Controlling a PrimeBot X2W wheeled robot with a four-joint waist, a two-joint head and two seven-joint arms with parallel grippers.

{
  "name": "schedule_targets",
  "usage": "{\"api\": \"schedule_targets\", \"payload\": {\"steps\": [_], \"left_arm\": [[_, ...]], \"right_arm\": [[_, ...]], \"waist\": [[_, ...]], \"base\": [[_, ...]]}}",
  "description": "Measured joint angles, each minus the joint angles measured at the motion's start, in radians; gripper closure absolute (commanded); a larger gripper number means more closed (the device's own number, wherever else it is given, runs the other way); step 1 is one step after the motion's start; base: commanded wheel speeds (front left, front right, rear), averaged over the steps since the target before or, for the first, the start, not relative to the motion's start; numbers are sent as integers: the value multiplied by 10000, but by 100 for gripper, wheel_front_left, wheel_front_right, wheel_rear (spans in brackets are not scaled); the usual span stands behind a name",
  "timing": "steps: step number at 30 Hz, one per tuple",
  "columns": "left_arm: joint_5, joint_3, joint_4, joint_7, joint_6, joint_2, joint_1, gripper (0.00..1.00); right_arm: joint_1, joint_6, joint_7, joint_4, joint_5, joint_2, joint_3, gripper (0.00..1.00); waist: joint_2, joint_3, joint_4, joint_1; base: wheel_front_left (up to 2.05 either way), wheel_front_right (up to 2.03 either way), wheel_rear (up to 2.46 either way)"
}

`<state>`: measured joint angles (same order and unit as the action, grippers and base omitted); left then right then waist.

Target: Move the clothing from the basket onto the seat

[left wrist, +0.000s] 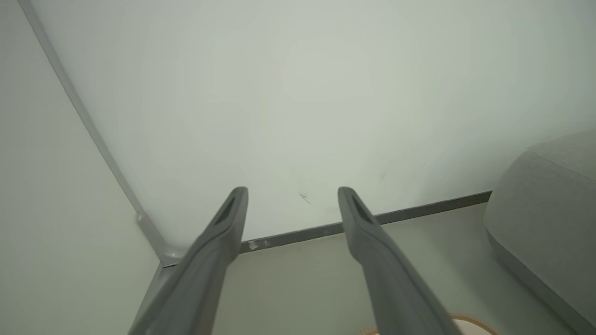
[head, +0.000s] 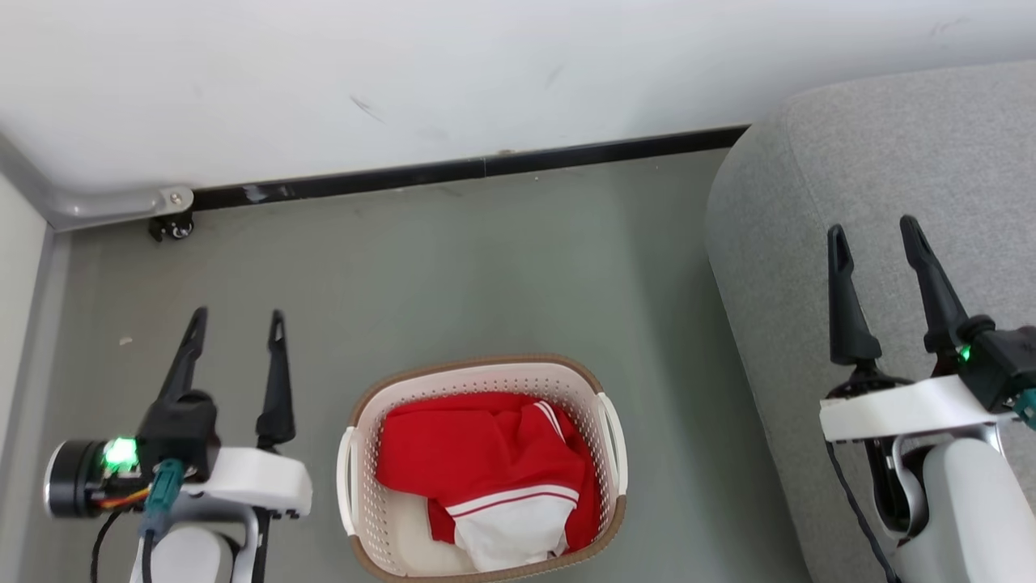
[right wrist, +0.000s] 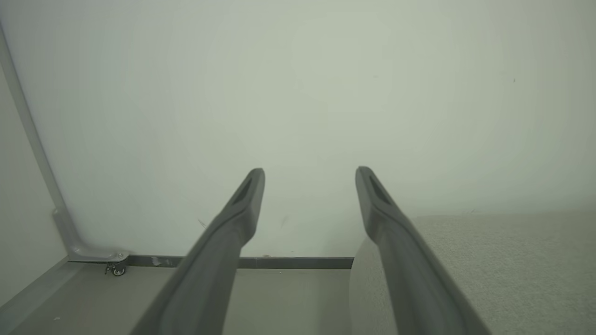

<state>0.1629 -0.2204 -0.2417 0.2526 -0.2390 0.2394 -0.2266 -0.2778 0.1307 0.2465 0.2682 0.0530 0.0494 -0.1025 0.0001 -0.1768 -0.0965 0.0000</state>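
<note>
The left fingers (head: 277,372) and right fingers (head: 843,300) are wide open, empty, ready to grab. Between them, bright red soft clothing (head: 477,453) lies in a cream-white holey plastic basket (head: 477,362), beside the grey fabric seat (head: 809,162).

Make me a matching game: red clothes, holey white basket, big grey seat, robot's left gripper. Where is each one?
1. bright red fabric clothing
2. cream-white holey plastic basket
3. large light-grey fabric seat
4. left gripper, two dark fingers

A. standing on the grey-green floor
B. open, empty, left of the basket
C. at the right, apart from the basket
D. piled inside the basket

Pairs: 1-D, 2-A, 3-C, 4-B.
</note>
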Motion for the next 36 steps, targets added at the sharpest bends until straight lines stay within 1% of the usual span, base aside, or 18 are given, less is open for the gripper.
{"api": "schedule_targets", "payload": {"steps": [3,6,13,20,25,36], "left_arm": [[38,109,105,0,-173,6,308,0],[153,211,194,0,-249,-2,561,0],[297,395,238,-2,-253,61,1083,0],[500,525,430,-2,-437,42,1711,0],[623,665,537,-2,-485,46,2044,0],[652,604,811,-150,-477,134,2661,0]], "right_arm": [[195,0,-17,-21,-27,-6,-63,0],[372,0,-94,-52,-31,-8,-104,0],[836,0,-339,-98,-36,-12,-33,0],[1242,0,-564,-198,19,-25,109,0],[1532,0,-732,-353,174,-29,178,0],[2028,0,-1074,-460,387,-54,234,0]], "waist": [[0,168,11,0],[0,344,22,0],[0,737,35,0],[0,1086,51,0],[0,1304,68,0],[0,1695,57,0]], "base": [[0,0,0],[0,0,0],[0,0,0],[0,0,0],[0,0,0],[0,0,0]]}}
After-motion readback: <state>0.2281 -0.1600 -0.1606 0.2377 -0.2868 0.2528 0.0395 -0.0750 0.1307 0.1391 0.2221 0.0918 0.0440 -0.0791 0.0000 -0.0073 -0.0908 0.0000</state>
